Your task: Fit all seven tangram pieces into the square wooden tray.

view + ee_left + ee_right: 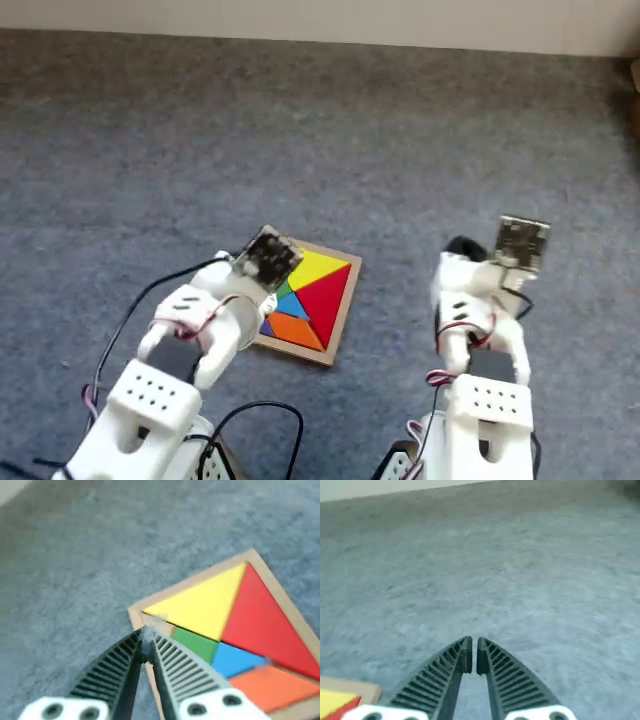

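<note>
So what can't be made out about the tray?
High view: left arm covers part of the tray, so no full count.
Left wrist view: left pincer covers part too; the edge cuts the orange piece.
Right wrist view: edge cuts off most of the tray.

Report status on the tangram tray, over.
Left claw shut, at tray corner. Right claw shut, over carpet beside tray. Coloured pieces seated in tray; left arm hides part.

The right gripper [474, 642], with black ribbed fingers on a white base, hangs over the grey carpet [520, 570], its fingers drawn together to a thin slit. Near that base lies a corner of the light wooden tray [351, 687], holding a yellow piece [331, 703] that touches a red piece [351, 703].
</note>
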Motion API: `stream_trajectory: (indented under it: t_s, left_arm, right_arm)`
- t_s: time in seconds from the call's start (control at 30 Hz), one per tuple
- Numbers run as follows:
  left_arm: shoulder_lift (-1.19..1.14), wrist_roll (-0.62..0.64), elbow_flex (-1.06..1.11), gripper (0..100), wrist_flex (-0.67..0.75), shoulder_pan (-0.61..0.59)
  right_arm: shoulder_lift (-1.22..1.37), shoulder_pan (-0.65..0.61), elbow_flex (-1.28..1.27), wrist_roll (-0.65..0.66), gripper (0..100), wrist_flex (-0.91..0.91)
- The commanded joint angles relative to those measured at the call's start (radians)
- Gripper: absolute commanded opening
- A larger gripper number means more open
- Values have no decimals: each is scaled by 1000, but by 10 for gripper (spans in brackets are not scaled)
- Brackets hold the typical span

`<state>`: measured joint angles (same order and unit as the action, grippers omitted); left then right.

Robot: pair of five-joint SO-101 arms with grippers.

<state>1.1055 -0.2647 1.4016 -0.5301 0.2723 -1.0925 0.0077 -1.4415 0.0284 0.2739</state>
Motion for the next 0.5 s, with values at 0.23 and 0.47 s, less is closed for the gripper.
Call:
stream_trajectory:
  t_s: [0.23,0.47]
  left_arm:
    - [275,15,285,18,439,-82]
    - [320,15,291,18,439,-87]
  right_arm:
    - [-28,-168,-28,155,34,-21]
    - [-297,-171,-114,153,34,45]
